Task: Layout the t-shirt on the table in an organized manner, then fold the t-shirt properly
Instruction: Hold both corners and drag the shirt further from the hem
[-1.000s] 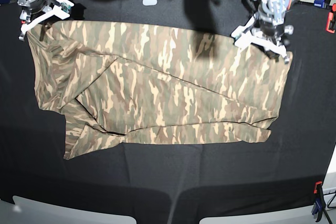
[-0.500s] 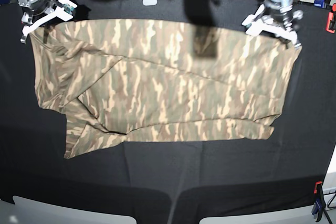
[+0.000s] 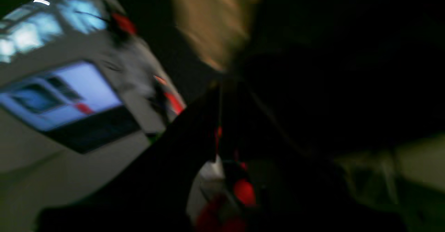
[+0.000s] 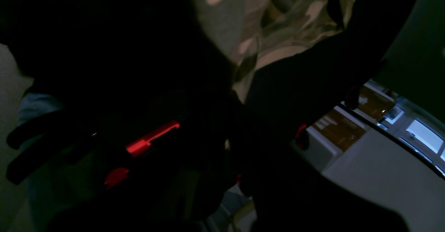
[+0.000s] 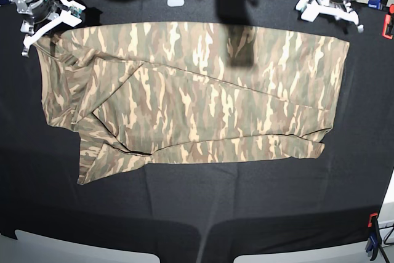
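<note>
both tools sit at the far edge of the counter (image 5: 203,214). the left tool (image 5: 329,7) has pulled up and outward over the past second, and the t-shirt (image 5: 191,90) has spread wider on that side, its far right corner now squarer. that tool is closed, but whether it still pinches cloth i cannot tell; the base view suggests it has come clear. the right tool (image 5: 43,23) stays clamped shut on the shirt's far corner. the shirt lies broad and mostly flat mid-counter, with a folded-over flap at the near corner on the right tool's side. laying out looks nearly done; that flap wants smoothing.
</note>
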Robot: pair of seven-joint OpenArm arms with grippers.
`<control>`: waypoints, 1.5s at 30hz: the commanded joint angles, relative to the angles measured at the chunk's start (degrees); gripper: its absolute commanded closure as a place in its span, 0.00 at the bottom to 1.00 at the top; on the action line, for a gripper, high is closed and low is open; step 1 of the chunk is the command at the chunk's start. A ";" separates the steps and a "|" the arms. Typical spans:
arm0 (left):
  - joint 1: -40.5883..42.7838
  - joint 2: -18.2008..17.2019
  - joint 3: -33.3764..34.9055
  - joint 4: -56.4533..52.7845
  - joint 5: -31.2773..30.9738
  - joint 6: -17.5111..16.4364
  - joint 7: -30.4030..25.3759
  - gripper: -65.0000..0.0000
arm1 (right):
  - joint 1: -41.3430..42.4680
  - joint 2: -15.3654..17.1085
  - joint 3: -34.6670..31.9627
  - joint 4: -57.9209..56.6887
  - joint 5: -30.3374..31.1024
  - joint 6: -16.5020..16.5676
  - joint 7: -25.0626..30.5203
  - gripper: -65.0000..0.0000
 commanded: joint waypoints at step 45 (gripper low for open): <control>-6.14 -12.68 -0.22 3.26 -24.79 -13.18 -24.35 0.72 | -0.13 0.98 0.61 0.76 -0.48 -1.73 -1.79 1.00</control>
